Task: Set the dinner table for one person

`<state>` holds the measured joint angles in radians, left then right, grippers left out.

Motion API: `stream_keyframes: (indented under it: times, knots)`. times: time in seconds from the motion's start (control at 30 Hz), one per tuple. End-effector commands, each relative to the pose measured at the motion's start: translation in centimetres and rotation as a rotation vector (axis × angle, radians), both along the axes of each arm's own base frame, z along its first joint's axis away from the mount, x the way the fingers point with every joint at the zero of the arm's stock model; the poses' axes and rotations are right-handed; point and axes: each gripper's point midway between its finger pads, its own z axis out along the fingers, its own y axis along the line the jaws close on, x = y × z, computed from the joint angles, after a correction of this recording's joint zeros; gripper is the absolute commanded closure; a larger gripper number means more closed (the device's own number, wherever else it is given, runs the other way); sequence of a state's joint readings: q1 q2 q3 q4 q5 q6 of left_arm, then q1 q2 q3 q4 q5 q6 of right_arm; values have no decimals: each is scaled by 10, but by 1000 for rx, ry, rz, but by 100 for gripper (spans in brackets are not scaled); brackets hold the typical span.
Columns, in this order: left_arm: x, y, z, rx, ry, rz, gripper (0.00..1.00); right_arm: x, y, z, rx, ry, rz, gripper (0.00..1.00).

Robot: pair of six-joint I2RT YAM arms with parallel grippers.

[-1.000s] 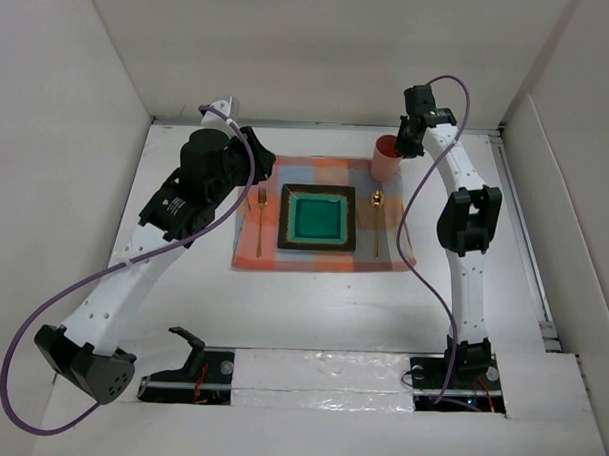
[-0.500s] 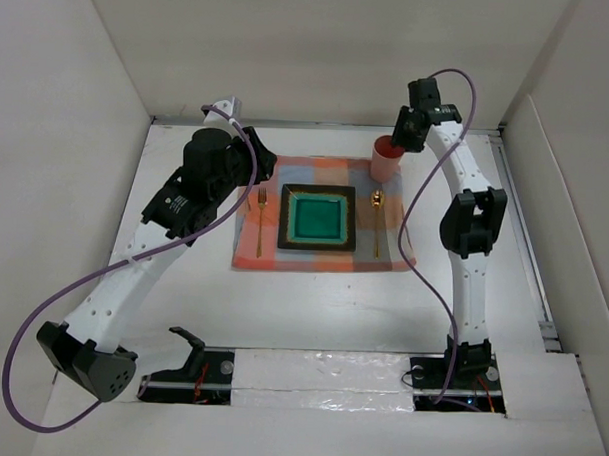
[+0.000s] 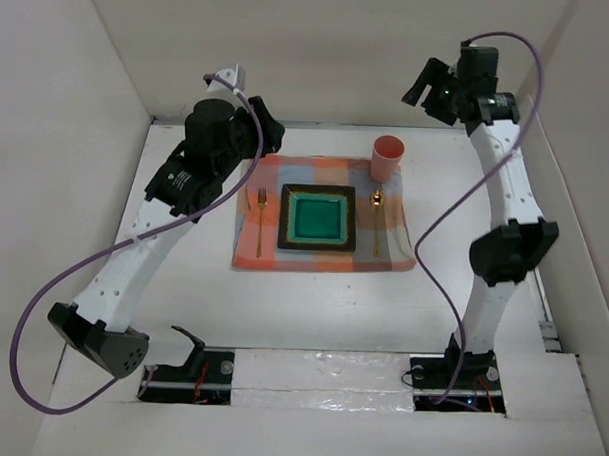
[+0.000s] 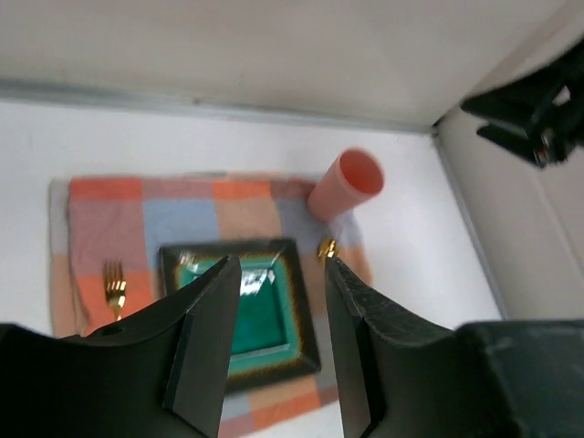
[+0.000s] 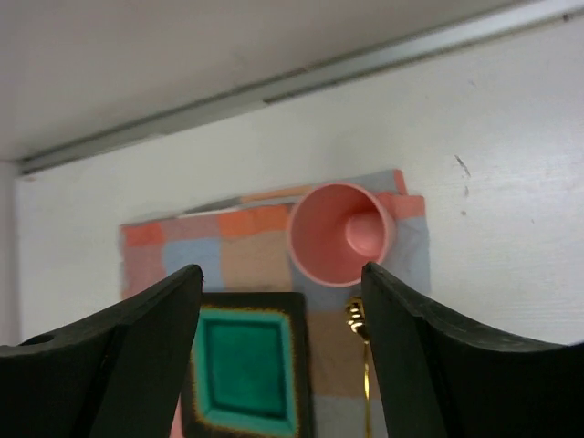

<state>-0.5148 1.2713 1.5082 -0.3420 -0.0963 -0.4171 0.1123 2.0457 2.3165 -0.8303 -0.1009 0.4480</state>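
Observation:
On the white dinner table (image 3: 312,308) lies a checked cloth (image 3: 269,249). A green square plate (image 3: 318,217) sits at its middle, with a gold fork (image 3: 260,211) on its left and a gold spoon (image 3: 377,216) on its right. A pink cup (image 3: 386,156) stands upright at the cloth's back right corner. My left gripper (image 3: 263,137) hovers open and empty above the cloth's back left, looking down on the plate (image 4: 265,310). My right gripper (image 3: 421,87) hangs open and empty high above the cup (image 5: 339,233), well clear of it.
White walls close in the table on the left, back and right, with a metal rail (image 5: 301,78) along the back edge. Purple cables (image 3: 25,348) loop off both arms. The arm bases (image 3: 450,373) stand at the near edge.
My right gripper opened off the pink cup and rose up and back to the right, leaving the cup standing. My left gripper opened a little wider and lifted slightly.

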Motion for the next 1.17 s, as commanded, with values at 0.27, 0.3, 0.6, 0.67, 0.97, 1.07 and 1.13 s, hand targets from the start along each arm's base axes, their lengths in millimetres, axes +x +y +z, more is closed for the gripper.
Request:
stream_keyframes:
  times: [0.27, 0.3, 0.6, 0.67, 0.97, 1.07, 1.13]
  knots:
    - [-6, 44, 131, -67, -272, 180, 48, -184, -86, 194, 236, -652, -360, 87]
    - [-10, 54, 129, -62, -272, 220, 47, -194, -103, 194, 237, -678, -411, 80]
    - [-59, 138, 32, 98, -111, 522, 35, -227, -144, 133, 64, -569, -622, 0]
    - [-62, 132, 9, 113, -39, 491, 35, -215, -144, 111, 66, -514, -626, 0]
    - [-69, 118, -14, 66, 11, 415, 39, -203, -151, 53, 107, -412, -661, 0]
    - [-68, 115, -17, 70, 18, 401, 39, -200, -143, 65, 133, -438, -620, 0]
    - [-67, 113, -14, 60, 19, 394, 39, -200, -143, 72, 139, -450, -615, 0]
